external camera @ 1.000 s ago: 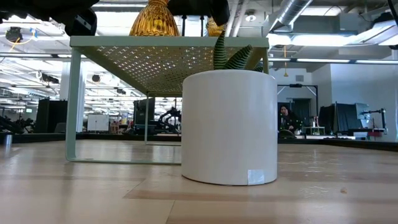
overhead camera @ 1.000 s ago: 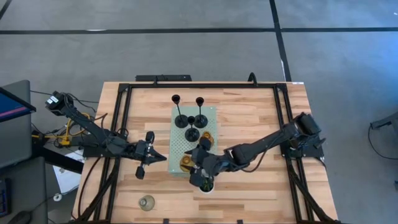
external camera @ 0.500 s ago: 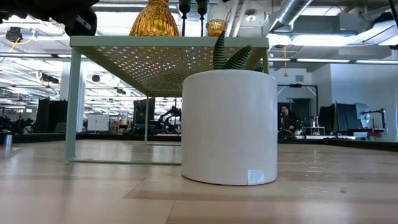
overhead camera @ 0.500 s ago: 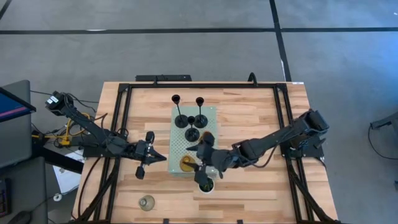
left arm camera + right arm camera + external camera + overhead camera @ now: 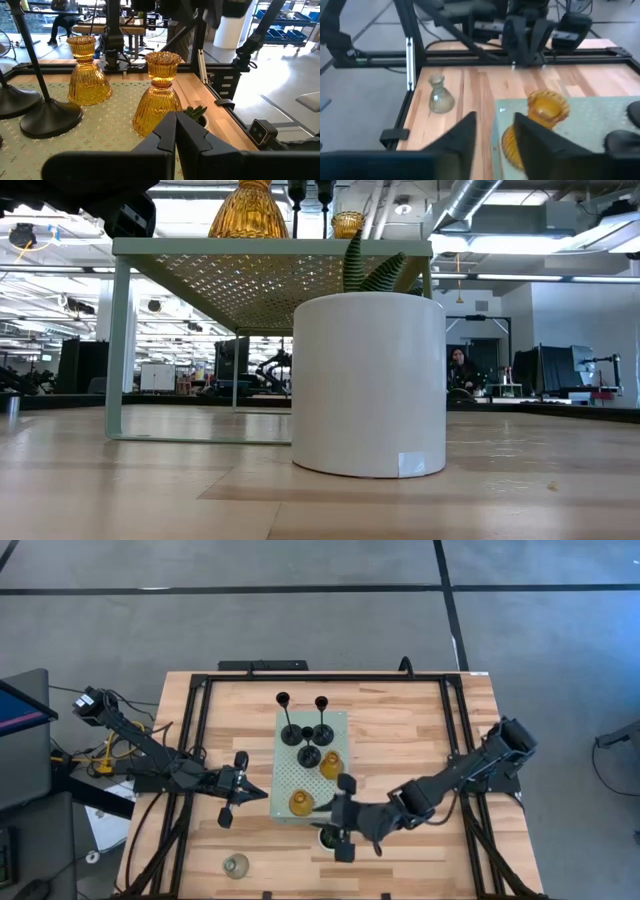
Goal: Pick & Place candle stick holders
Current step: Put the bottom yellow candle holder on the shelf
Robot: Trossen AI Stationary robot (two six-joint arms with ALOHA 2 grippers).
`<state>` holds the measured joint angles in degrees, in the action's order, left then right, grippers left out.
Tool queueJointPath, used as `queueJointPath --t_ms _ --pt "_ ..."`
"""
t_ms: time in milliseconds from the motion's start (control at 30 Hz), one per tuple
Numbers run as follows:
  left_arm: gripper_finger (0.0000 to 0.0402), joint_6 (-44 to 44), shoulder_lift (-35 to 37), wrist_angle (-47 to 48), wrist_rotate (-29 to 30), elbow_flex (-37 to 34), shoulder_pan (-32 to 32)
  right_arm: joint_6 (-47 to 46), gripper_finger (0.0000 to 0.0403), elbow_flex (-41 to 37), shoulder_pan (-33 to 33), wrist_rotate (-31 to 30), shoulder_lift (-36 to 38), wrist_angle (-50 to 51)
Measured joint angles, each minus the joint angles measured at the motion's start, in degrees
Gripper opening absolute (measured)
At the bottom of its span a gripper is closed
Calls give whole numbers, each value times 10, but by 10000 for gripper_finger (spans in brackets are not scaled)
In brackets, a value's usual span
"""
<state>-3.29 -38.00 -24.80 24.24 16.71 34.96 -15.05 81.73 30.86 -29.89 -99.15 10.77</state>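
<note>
A pale green perforated board (image 5: 292, 772) stands on legs mid-table. On it stand three black candle stick holders (image 5: 310, 755) and two amber glass ones (image 5: 330, 765) (image 5: 300, 803), also in the left wrist view (image 5: 160, 95) (image 5: 89, 72). A clear glass holder (image 5: 236, 865) stands on the table near the near edge, also in the right wrist view (image 5: 439, 95). My left gripper (image 5: 262, 792) is shut and empty, left of the board (image 5: 175, 135). My right gripper (image 5: 328, 822) is open and empty (image 5: 495, 145), at the board's near right corner, above the plant pot.
A small green plant in a white pot (image 5: 330, 836) (image 5: 370, 385) stands just near of the board, under my right gripper. A black frame (image 5: 190, 740) runs along the table's left, right and far sides. Bare wood lies right of the board.
My right gripper has drawn back from over the amber holders on the board toward the table's near edge, ending above the plant pot. Both amber holders stay upright on the board.
</note>
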Motion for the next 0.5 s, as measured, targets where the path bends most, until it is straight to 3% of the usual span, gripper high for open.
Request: queueJointPath --t_ms 167,333,500 --pt "8 0 0 0 0 0 0 0 18 0 2 6 -23 -7" --pt "8 0 0 0 0 0 0 0 9 0 -7 44 -59 -48" --pt "8 0 0 0 -1 0 0 -1 2 -1 -20 45 -77 -65"
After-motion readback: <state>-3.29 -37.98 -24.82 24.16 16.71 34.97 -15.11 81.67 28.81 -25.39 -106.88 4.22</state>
